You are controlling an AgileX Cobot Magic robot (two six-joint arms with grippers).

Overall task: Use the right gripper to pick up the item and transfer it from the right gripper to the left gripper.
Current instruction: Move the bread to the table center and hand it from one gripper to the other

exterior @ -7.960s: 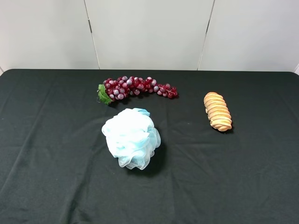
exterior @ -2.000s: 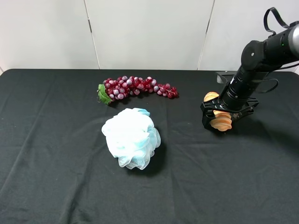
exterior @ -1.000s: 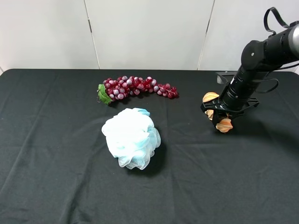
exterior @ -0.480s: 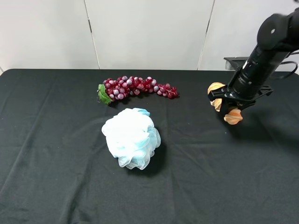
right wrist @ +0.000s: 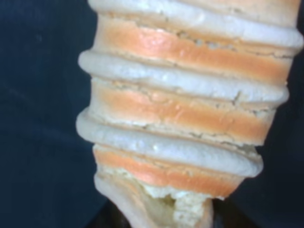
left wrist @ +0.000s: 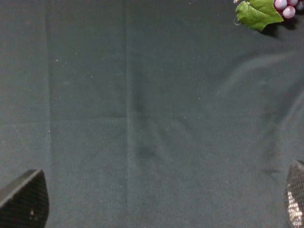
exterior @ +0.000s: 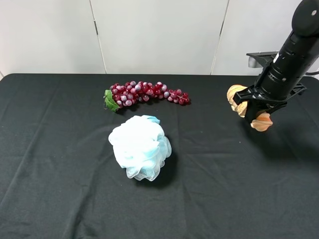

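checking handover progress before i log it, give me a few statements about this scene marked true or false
1. The right gripper holds the bread roll off the cloth. True.
2. The left gripper is shut on the roll. False: it is open and empty over bare cloth.
3. The bath puff lies nearer the high camera than the grapes. True.
4. In the high view the grapes lie right of the roll. False: they lie to its left.
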